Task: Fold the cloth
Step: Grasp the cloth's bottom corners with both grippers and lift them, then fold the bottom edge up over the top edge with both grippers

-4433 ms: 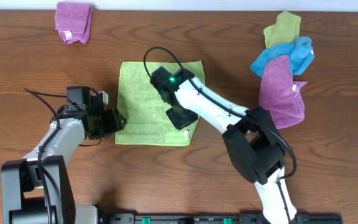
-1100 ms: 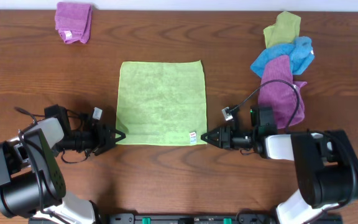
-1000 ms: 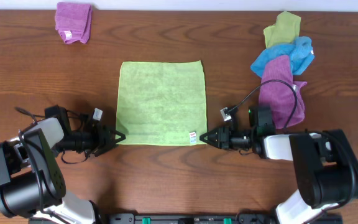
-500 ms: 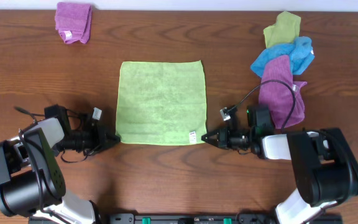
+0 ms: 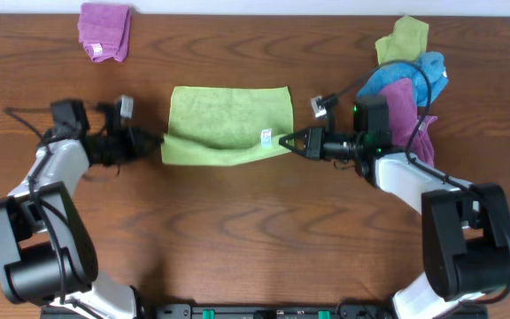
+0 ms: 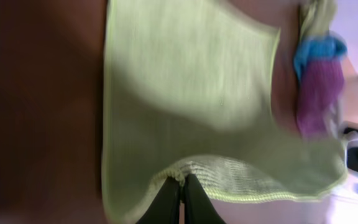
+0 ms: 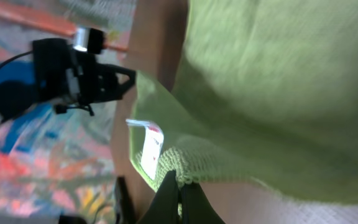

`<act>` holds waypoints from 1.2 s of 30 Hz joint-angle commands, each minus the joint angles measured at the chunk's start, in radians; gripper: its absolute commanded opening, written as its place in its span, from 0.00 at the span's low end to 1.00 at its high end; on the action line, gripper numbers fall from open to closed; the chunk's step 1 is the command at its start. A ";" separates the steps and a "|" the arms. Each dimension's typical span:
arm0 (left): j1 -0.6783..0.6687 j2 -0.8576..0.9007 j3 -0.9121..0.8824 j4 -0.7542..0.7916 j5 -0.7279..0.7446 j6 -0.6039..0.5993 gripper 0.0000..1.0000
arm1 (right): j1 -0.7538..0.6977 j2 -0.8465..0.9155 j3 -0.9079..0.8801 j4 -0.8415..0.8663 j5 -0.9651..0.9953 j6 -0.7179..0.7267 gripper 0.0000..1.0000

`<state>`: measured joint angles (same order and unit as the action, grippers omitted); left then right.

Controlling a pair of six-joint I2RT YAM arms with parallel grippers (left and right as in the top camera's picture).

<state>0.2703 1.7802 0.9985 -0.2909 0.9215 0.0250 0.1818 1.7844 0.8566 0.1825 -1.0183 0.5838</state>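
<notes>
The lime-green cloth (image 5: 228, 120) lies in the middle of the table, its near edge lifted and drawn back over the rest. My left gripper (image 5: 160, 142) is shut on the near left corner; in the left wrist view the closed tips (image 6: 182, 182) pinch the cloth's hem (image 6: 229, 171). My right gripper (image 5: 282, 140) is shut on the near right corner beside the white tag (image 5: 265, 136). In the right wrist view the gripper (image 7: 179, 179) bites the hem of the cloth (image 7: 272, 93), just right of the tag (image 7: 149, 149).
A folded purple cloth (image 5: 104, 31) sits at the far left. At the far right is a pile of an olive cloth (image 5: 404, 40), a blue cloth (image 5: 405, 75) and a purple cloth (image 5: 401, 128), close behind my right arm.
Both grippers closed on the cloth's near corners, lifted them and carried them toward the far edge. The cloth, flat a second ago, now has its near half raised.
</notes>
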 commanded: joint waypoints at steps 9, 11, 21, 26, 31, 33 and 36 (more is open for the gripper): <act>-0.122 0.267 0.223 0.270 -0.035 -0.303 0.06 | -0.035 0.220 0.280 -0.074 0.139 -0.045 0.01; -0.122 0.325 0.318 0.265 -0.034 -0.313 0.06 | -0.043 0.267 0.349 -0.079 0.140 -0.041 0.02; -0.122 0.451 0.616 0.128 -0.050 -0.287 0.06 | -0.063 0.423 0.639 -0.213 0.150 -0.051 0.02; -0.122 0.452 0.616 -0.079 -0.077 -0.158 0.06 | -0.051 0.425 0.642 -0.326 0.150 -0.094 0.02; -0.122 0.449 0.616 -0.265 -0.095 -0.045 0.06 | -0.026 0.425 0.642 -0.462 0.116 -0.156 0.02; -0.115 0.446 0.616 -0.294 -0.094 -0.039 0.06 | -0.016 0.425 0.642 -0.499 0.116 -0.163 0.02; -0.106 0.431 0.616 -0.320 -0.095 -0.026 0.06 | -0.014 0.425 0.642 -0.510 0.071 -0.163 0.02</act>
<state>0.1493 2.2192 1.6104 -0.5983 0.8337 -0.0502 0.1596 2.2002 1.4857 -0.3241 -0.8898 0.4522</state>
